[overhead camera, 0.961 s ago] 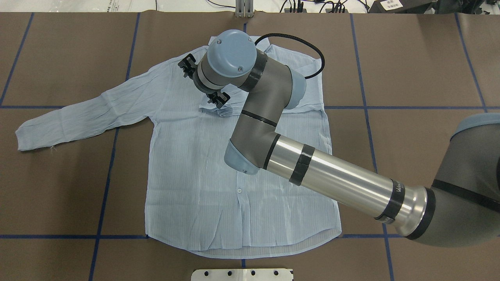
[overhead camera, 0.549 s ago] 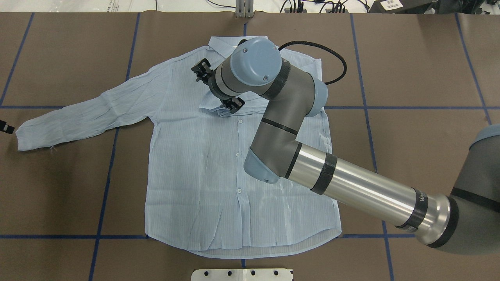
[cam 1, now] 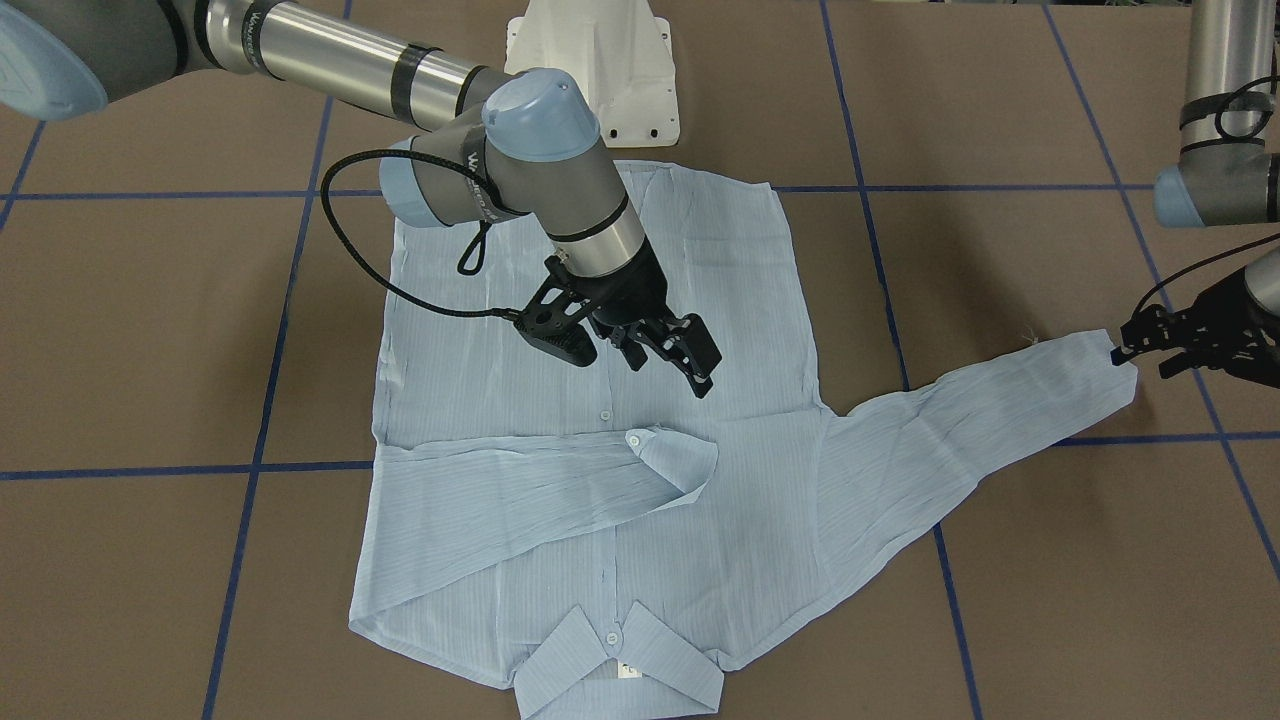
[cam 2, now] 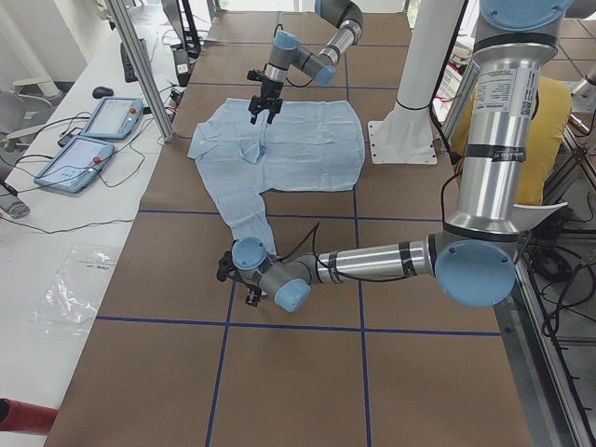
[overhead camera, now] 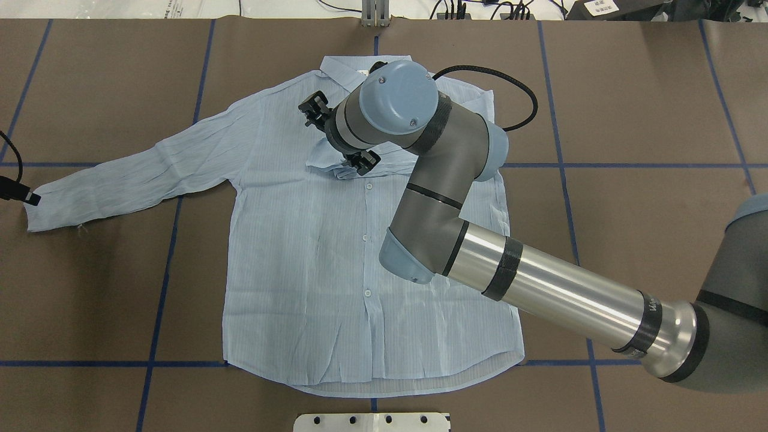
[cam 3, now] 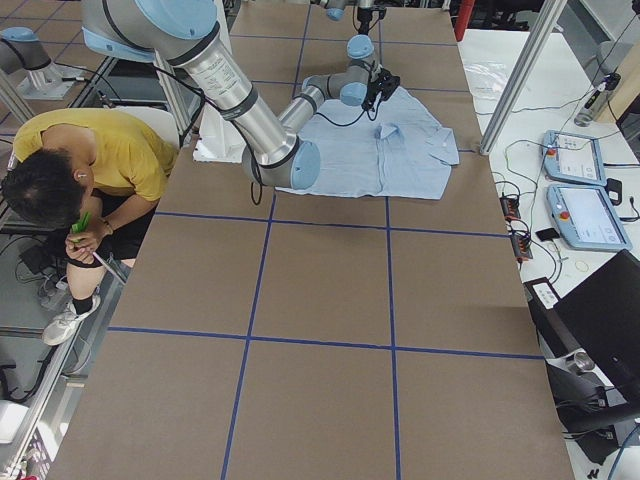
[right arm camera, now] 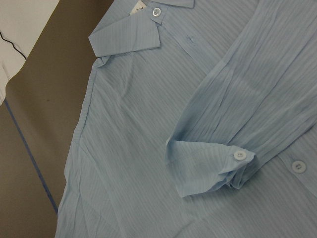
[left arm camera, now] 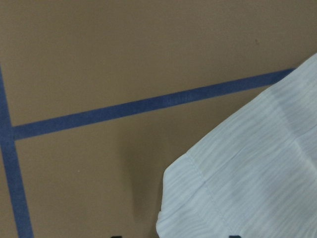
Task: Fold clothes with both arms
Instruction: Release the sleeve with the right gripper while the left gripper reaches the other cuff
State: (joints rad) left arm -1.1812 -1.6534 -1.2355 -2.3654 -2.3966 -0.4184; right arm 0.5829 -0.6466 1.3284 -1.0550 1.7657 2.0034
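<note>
The light-blue striped shirt [overhead camera: 300, 258] lies flat, buttons up, collar at the far side. One sleeve is folded across the chest, and its buttoned cuff [cam 1: 680, 460] rests mid-chest; it also shows in the right wrist view [right arm camera: 208, 168]. My right gripper [overhead camera: 336, 137] hovers open and empty just above that cuff [cam 1: 672, 362]. The other sleeve [overhead camera: 120, 174] stretches out to my left. My left gripper [cam 1: 1135, 350] is low at the sleeve's cuff [left arm camera: 257, 173], jaws apart, with the cuff's corner between them.
The brown table cover [overhead camera: 630, 90] carries a grid of blue tape lines. The white pedestal base [cam 1: 600, 60] stands at my side of the shirt's hem. A seated person [cam 3: 90, 160] is beside the table; control tablets [cam 2: 93, 130] lie on a side bench.
My right arm has barely moved, still over the folded cuff. My left gripper has come in from the left edge to the outstretched sleeve's cuff.
</note>
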